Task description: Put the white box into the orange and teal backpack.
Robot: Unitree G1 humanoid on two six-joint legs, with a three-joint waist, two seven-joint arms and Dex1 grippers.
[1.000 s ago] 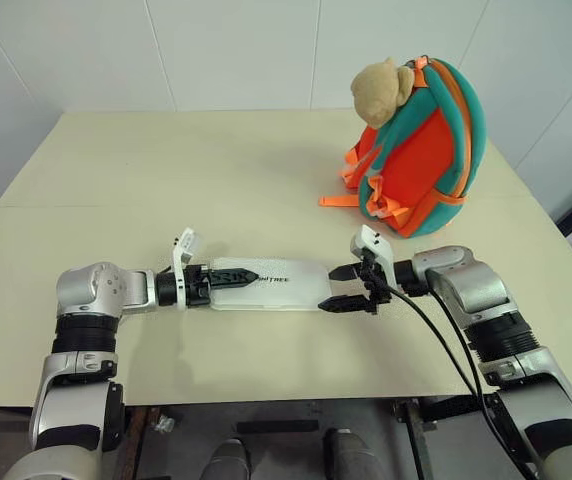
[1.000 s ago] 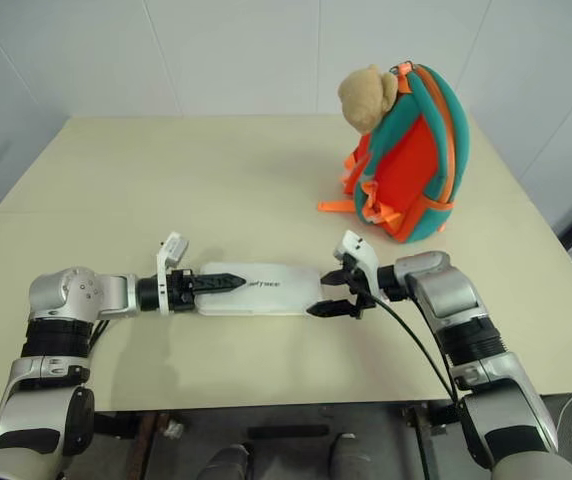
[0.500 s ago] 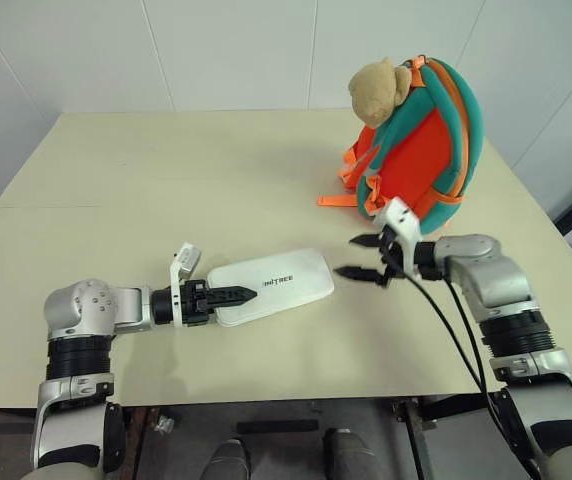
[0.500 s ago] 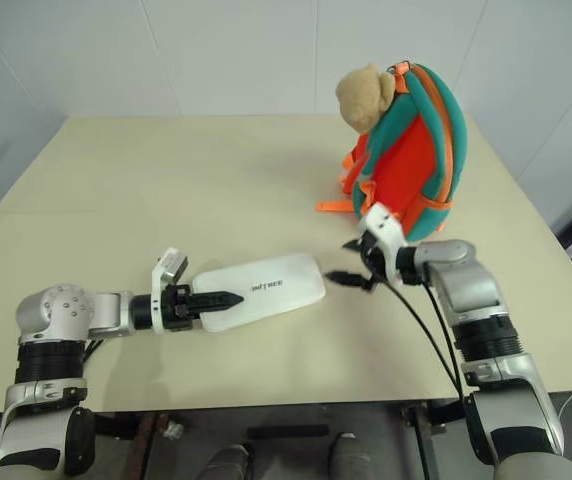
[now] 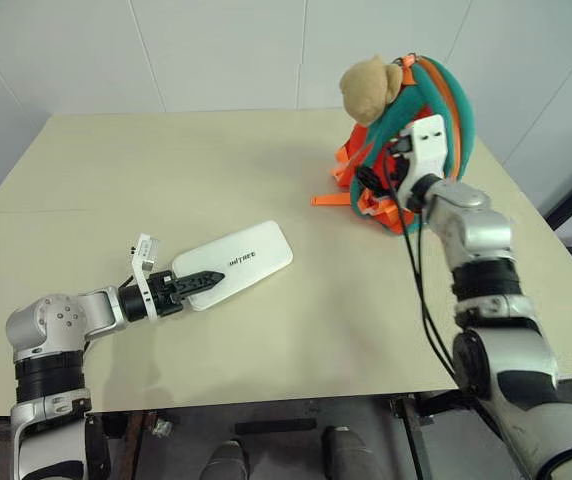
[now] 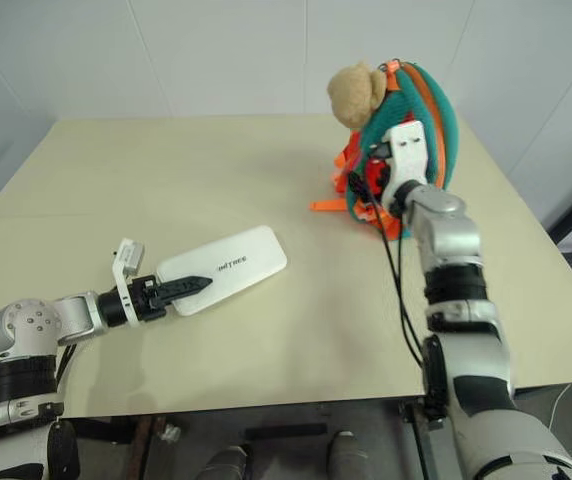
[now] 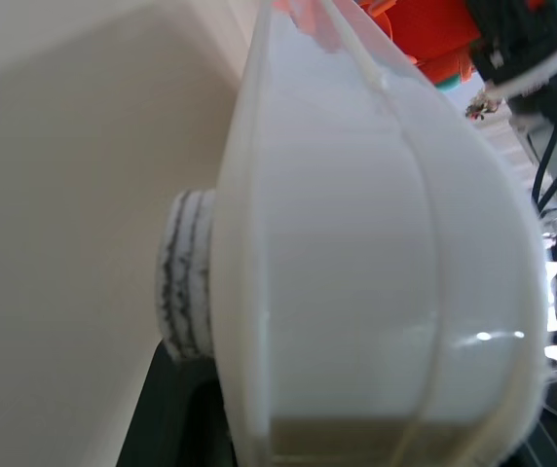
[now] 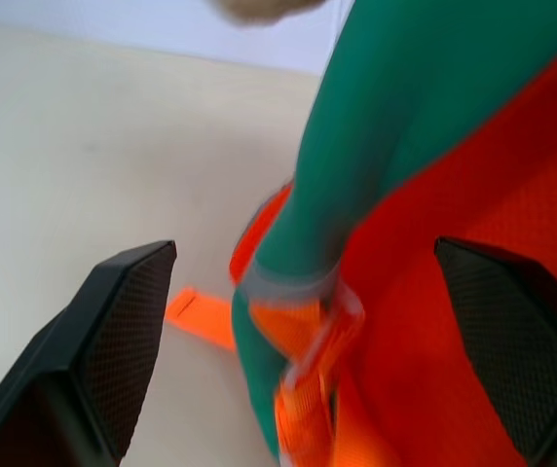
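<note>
Your left claw (image 5: 198, 282) grasps the box (image 5: 234, 264); the right claw (image 8: 308, 341) is released.
The right one faces the backpack (image 5: 446, 120), which stands on the bench (image 5: 166, 170).

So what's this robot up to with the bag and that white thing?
It is packing the white box into the orange and teal backpack. The left gripper is shut on one end of the box, holding it at an angle over the table. The right gripper is up at the backpack with its fingers wide open on either side of a teal strap, gripping nothing. The backpack stands upright, and the box is not in it yet.
</note>
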